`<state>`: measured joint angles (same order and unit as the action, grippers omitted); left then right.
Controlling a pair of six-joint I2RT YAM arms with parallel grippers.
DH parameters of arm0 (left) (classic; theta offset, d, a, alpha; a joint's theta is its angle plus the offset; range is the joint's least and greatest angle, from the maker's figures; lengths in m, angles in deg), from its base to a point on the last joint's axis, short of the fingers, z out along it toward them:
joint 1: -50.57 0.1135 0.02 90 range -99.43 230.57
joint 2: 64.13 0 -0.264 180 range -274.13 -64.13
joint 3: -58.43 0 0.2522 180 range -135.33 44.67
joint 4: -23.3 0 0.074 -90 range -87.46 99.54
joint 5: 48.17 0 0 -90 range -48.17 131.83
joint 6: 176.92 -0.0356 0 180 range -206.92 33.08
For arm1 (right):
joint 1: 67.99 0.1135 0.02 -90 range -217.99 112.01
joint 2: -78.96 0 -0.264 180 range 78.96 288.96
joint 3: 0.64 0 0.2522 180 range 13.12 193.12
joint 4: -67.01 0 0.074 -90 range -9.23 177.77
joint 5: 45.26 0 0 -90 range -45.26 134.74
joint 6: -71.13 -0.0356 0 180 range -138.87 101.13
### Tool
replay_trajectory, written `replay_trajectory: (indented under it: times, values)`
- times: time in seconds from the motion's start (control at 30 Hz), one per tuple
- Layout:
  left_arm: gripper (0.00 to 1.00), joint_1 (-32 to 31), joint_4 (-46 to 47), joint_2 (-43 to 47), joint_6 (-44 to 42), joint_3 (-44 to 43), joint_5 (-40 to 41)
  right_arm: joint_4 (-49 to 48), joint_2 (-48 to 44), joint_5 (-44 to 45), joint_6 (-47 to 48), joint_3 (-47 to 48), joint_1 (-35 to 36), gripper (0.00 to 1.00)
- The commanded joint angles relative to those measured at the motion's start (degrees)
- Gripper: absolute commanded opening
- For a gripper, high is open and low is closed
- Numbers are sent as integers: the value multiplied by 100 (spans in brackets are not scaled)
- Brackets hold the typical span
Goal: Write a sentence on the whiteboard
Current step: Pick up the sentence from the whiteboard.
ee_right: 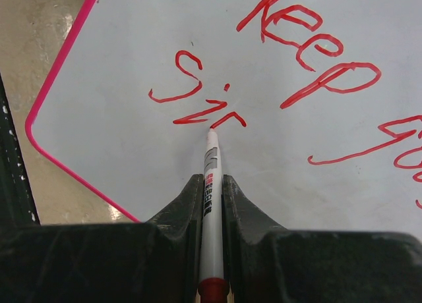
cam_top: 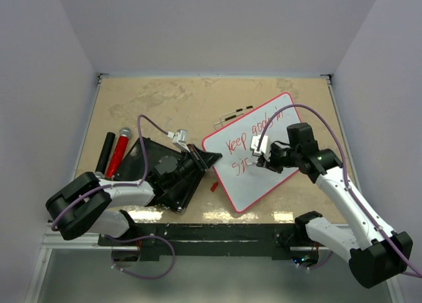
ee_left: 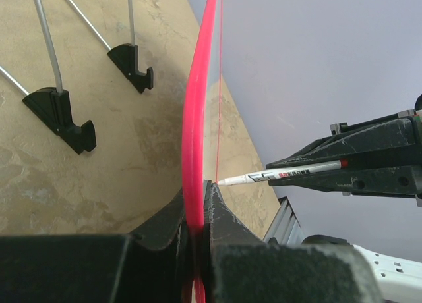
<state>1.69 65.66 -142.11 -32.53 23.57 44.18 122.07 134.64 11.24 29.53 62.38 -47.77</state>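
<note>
The whiteboard [cam_top: 264, 151], white with a thin red rim, lies tilted at centre right of the table. My left gripper [cam_top: 212, 159] is shut on its left edge; in the left wrist view the red rim [ee_left: 193, 138] runs edge-on between the closed jaws of that gripper [ee_left: 198, 191]. My right gripper [cam_top: 259, 159] is shut on a white marker [ee_right: 211, 178] with a red end. The marker's tip touches the board at the last red stroke. The sentence [ee_right: 310, 53] reads "Keep goa…" on the upper line, with a few letters [ee_right: 191, 95] on a second line below.
A black ribbed slab [cam_top: 158, 174] lies under my left arm. A black cylinder [cam_top: 105, 151] and a red one [cam_top: 119, 151] lie at the left. A small red cap [cam_top: 214, 185] sits near the board's lower edge. Wire legs with black feet [ee_left: 62, 112] stand behind the board.
</note>
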Motion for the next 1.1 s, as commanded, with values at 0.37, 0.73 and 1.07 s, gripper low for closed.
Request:
replay_trajectory:
  times: [0.37, 0.73, 1.07]
  values:
    - [0, -69, 277, 89, -473, -52, -156, -834, 31, 572, -612, 58, 25, 0]
    - [0, -69, 303, 81, -464, -43, -156, -519, 92, 493, -359, 67, 16, 0]
    - [0, -69, 338, 72, -464, -8, -129, 440, 180, 502, 433, 5, 16, 0]
